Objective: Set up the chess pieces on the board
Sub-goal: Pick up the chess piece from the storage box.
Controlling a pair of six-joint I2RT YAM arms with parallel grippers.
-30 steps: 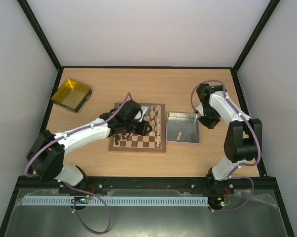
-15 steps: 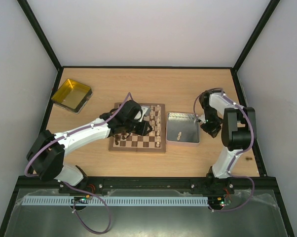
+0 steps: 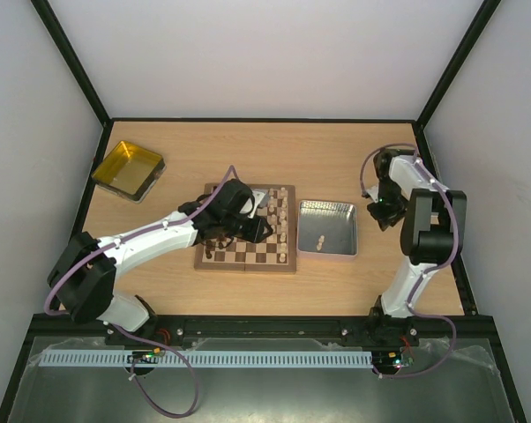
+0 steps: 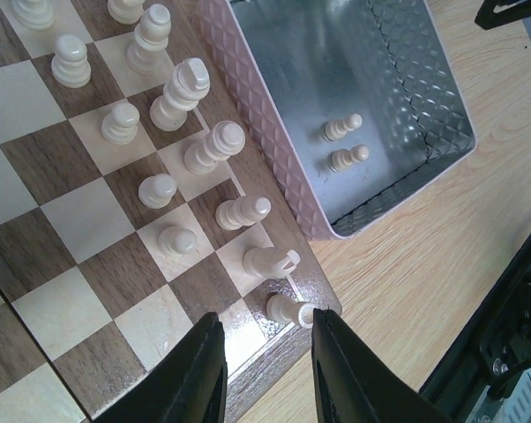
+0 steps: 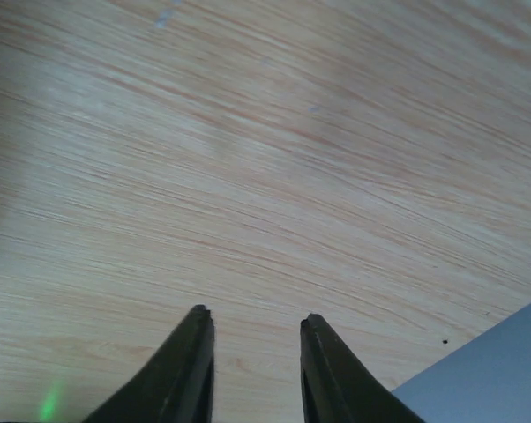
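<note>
Roughly mid-counter (image 3: 274,154), a little toward the left edge: the board (image 3: 244,254), with the grey tray (image 3: 336,218) just beside its right rim, perhaps touching.

Along the board's right-hand files, a double row of pale chess pieces (image 4: 204,145). In the tray's near-left part, two more pale chessmen (image 4: 343,129). Seem to stand upright, close together, long axes roughly parallel.

Over the board's right-middle part: left gripper (image 4: 265,319), fingers a modest way apart, nothing between. Just ahead of its right fingertip, on the corner square, one small pale piece (image 4: 287,310). Looks upright, though hard to say for sure.

Over bare wood just off the tray's right wall, toward the counter's right edge: right gripper (image 5: 255,314). Narrowly parted, holds nothing.

So, for the coming move: the two tray chessmen between both grippers, leftward from the right one across the tray wall, rightward from the left one past the board's rim. Neither arm plainly nearer. The upright corner piece, by contrast, almost under the left gripper and well apart from the right. Likely the left arm's job, with a grip across that piece's body.
</note>
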